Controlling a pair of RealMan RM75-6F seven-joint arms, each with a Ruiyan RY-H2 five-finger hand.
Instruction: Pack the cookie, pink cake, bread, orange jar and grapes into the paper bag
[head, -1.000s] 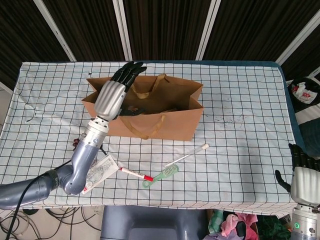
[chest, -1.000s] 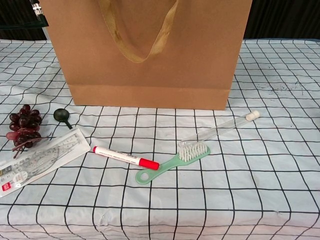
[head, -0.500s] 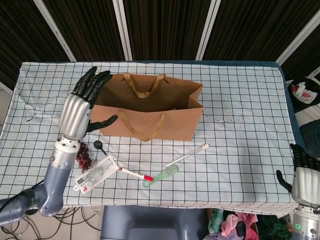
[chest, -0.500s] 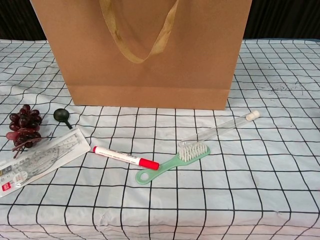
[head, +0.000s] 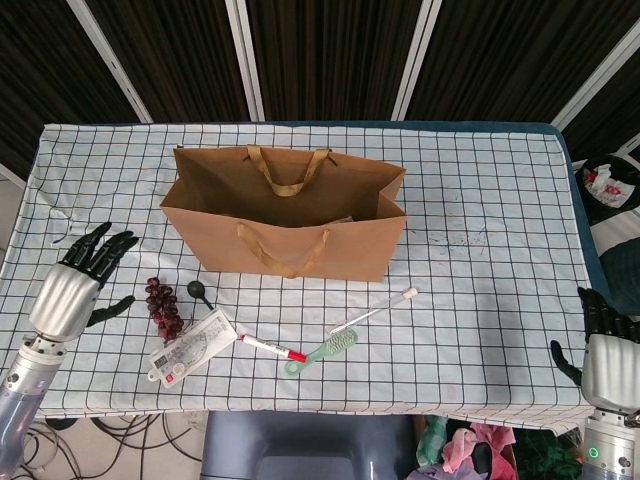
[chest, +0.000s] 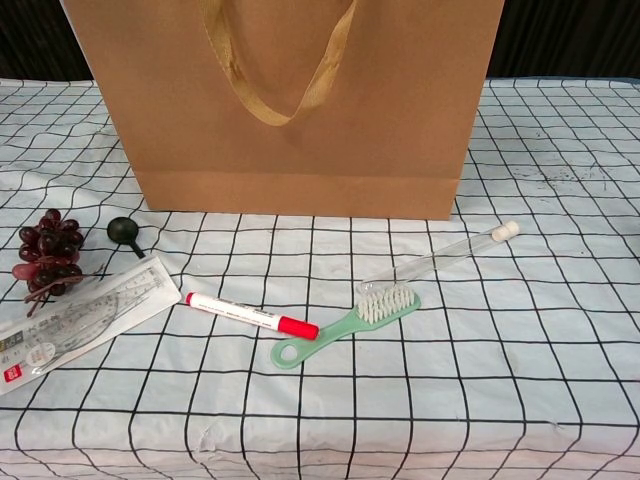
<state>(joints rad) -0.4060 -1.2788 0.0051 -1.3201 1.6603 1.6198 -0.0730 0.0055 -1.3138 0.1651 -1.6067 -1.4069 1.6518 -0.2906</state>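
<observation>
Grapes (head: 163, 306): on table, seven o'clock of paper bag (head: 290, 225). Likely light, soft, bruisable; lift by stem. Left hand (head: 75, 285) empty, fingers spread; right hand (head: 603, 350) open, empty.

The robot's left hand (head: 72, 288), a second ago reaching into the open top of the brown paper bag (head: 290, 225), has swung out and down; it now hovers empty, fingers spread, with the dark grapes (head: 163, 305) just to its right.
</observation>
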